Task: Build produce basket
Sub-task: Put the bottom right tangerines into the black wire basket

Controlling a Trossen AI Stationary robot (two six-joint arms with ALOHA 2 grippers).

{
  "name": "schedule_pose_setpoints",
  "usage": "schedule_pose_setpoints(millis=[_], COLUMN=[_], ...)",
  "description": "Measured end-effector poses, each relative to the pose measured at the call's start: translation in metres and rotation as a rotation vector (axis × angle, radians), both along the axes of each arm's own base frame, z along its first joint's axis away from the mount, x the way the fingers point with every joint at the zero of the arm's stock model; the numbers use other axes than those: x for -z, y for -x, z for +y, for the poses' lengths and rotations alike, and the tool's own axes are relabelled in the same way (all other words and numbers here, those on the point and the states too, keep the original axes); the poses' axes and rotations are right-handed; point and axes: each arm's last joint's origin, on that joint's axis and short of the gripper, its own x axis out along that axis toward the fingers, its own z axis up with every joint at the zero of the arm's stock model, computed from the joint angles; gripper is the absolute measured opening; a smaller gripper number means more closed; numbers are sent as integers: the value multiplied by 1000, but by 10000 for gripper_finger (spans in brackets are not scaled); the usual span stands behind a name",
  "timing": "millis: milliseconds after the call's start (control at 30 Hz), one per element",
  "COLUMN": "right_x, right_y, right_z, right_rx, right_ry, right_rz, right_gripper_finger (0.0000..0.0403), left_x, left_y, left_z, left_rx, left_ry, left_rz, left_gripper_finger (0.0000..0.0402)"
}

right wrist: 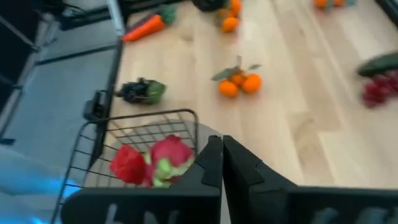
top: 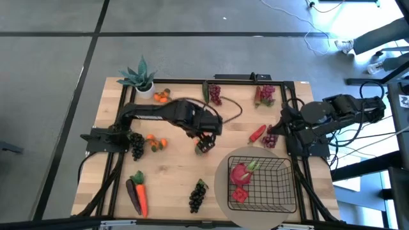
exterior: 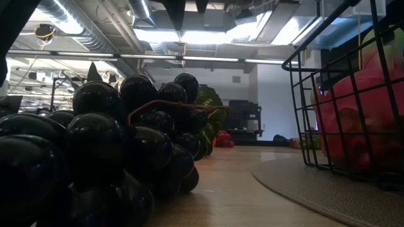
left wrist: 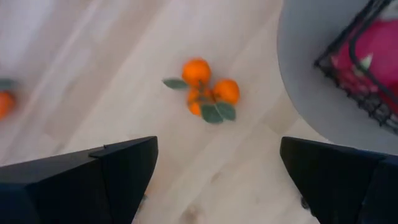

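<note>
Below my left gripper [top: 204, 144], jaws spread wide mid-table, sits a small orange tangerine cluster with green leaves [left wrist: 205, 93]; the black wire-mesh rectangular basket [top: 282, 167], already holding a pink dragon fruit [top: 241, 172], lies toward four o'clock. My right gripper [right wrist: 221, 155], pressed together, waits at three o'clock.

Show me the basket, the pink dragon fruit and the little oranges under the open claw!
basket [top: 284, 167]: high view, its right wire wall.
dragon fruit [top: 241, 173]: high view, middle of its pink skin.
oranges [left wrist: 196, 71]: left wrist view, the biggest orange.
</note>
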Motion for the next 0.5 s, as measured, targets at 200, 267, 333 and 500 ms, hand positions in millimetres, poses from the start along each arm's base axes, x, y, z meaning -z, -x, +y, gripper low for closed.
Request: schedule_pose_setpoints(millis=[200,267,333,500], right_x=[-8,-11,-11,-9], right_y=[-17,-24,-32,-49], right_z=[-14,-19,-23,-34], right_rx=[114,168,204,267], right_ry=[40,29,31,32], right_rz=[137,176,215,261], right_gripper_finger=[0,0,0,0], left_x=[-15,-14,-12,9], left_y=[10,9,9,-5], left_z=[35,52,71,122], left_rx=[-48,-84,-115,-209], left_ry=[-7,12,25,29], left_rz=[-34,-33,-28,-6], left_gripper_finger=[328,328,328,328])
